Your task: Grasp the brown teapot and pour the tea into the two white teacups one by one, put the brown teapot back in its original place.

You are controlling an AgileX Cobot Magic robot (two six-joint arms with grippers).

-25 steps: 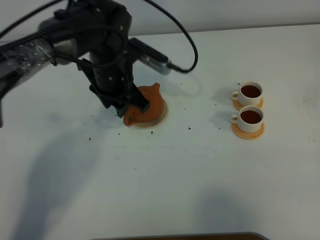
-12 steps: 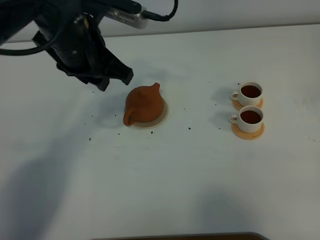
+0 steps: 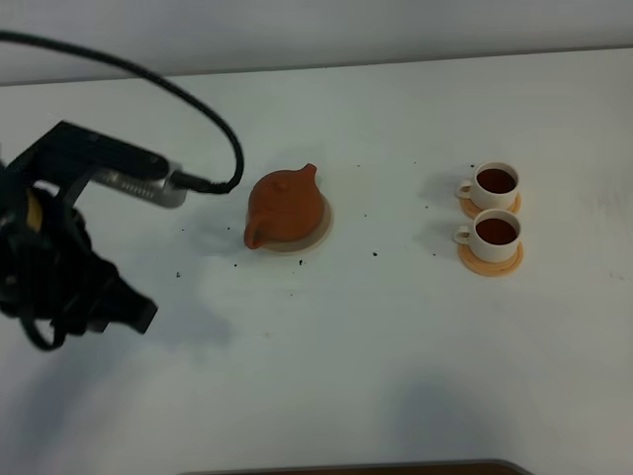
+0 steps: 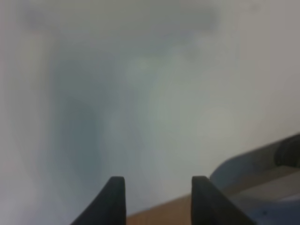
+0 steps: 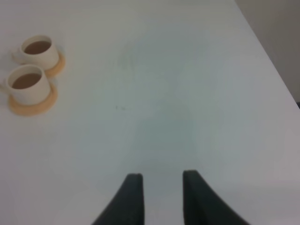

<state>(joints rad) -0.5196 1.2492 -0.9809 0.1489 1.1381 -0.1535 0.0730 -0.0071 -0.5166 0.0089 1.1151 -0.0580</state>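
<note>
The brown teapot (image 3: pixel 285 206) sits upright on the pale beige disc (image 3: pixel 320 230), left of the table's middle, with nothing holding it. The two white teacups (image 3: pixel 496 184) (image 3: pixel 496 234) stand on orange saucers (image 3: pixel 491 261) at the right, both filled with dark tea. My left arm (image 3: pixel 69 257) is at the near left, well apart from the teapot. My left gripper (image 4: pixel 158 197) is open and empty over blurred table. My right gripper (image 5: pixel 161 194) is open and empty; the cups (image 5: pixel 39 49) (image 5: pixel 28 82) lie far from it.
Small dark specks (image 3: pixel 374 254) are scattered on the white table around the teapot. The table's near edge (image 3: pixel 346 467) shows as a brown strip. A black cable (image 3: pixel 213 129) loops from the left arm close to the teapot.
My left gripper has let go of the teapot and the arm has swung away, first back left, then to the near left. The teapot stays on the disc. The cups have not moved.
</note>
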